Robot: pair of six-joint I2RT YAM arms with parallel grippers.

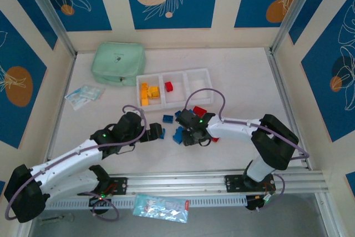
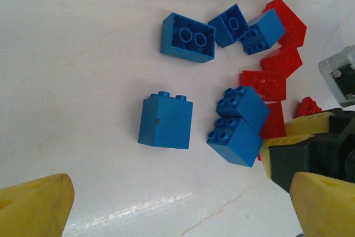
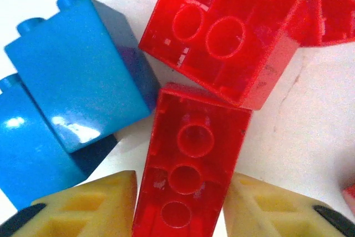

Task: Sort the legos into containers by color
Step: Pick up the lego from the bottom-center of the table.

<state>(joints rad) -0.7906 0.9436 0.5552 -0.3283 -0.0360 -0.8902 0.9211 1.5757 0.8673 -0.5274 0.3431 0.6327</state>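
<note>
The legos lie in a loose heap on the white table between my two grippers. In the right wrist view a long red lego (image 3: 191, 159) lies studs-down with my right gripper (image 3: 180, 203) closing on it, its yellow fingers at both long sides. Another red lego (image 3: 222, 37) and a blue one (image 3: 72, 81) touch it. My left gripper (image 2: 183, 203) hangs open over the table just short of an upright blue lego (image 2: 166, 121), with more blue legos (image 2: 238, 126) and red ones (image 2: 272, 84) beyond. The containers (image 1: 183, 71) hold yellow legos (image 1: 148, 93) at the left and a red one (image 1: 168, 86) in the middle.
A mint green pouch (image 1: 118, 63) sits behind the tray at the left. A small plastic packet (image 1: 84, 95) lies near the left wall, and another packet (image 1: 161, 207) rests on the metal rail (image 1: 222, 181) at the near edge.
</note>
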